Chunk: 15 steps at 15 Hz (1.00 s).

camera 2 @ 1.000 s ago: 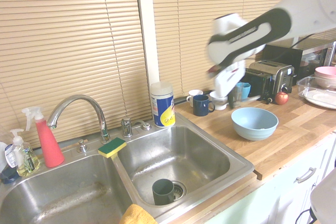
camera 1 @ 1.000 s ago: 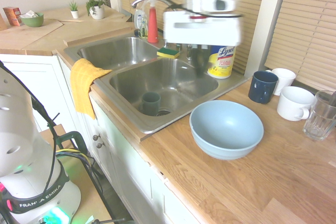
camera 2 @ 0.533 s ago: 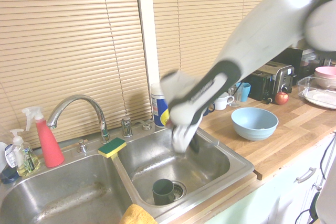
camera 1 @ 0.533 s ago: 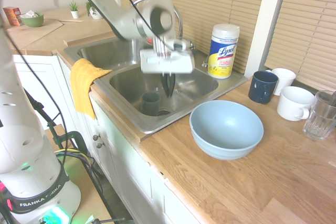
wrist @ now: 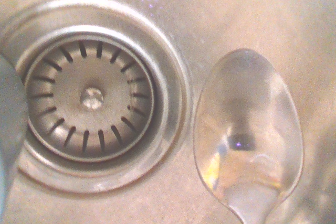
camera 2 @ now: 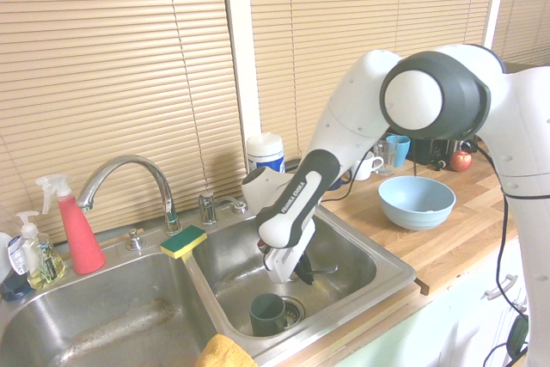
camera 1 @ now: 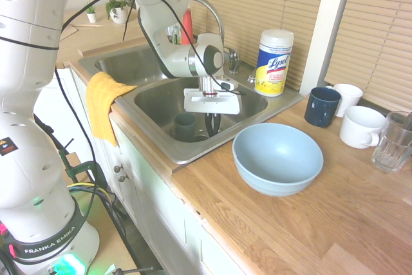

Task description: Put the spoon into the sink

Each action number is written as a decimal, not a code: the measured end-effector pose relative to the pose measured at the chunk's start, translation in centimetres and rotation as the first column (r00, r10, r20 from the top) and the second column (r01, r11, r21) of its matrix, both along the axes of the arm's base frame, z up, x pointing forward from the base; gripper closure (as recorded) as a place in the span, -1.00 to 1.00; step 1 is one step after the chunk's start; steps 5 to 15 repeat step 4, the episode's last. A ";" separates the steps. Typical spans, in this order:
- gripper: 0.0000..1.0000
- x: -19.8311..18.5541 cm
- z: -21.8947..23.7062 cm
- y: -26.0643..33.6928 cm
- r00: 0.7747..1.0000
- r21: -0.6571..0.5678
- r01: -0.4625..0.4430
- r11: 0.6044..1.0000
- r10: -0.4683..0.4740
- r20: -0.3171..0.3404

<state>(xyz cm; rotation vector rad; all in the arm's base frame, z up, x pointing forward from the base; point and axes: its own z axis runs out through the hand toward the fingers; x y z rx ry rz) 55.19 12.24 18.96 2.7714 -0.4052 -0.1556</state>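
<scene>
Spoon is held by the end effector, its fingers clenched on the handle and its scoop reaching out to the side. Both are placed low in the basin of the sink that has the drain in it, with the scoop seen just beside the drain in the wrist view. On the drain's other side the grey cup is found, close to it. Whether the basin floor is touched by the scoop cannot be told.

The step in hand is judged to be the last lowering and the release. The descent is best made slowly and straight down, so that the scoop is met by the metal gently and the handle is not twisted in the grip. Any drift across the drain towards the cup should be avoided, as it could be knocked over. Once the spoon is supported, the fingers should be parted evenly, and the end effector should be raised vertically, so that the handle is not dragged along or flicked up
</scene>
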 end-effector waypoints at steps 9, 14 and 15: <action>-1.00 0.0 -0.9 -0.8 1.000 -0.010 0.014 1.000 -0.014 -0.014; -1.00 0.0 -0.9 -0.8 1.000 -0.010 0.014 1.000 -0.014 -0.014; -1.00 0.0 -0.9 -0.8 1.000 -0.010 0.014 1.000 -0.014 -0.014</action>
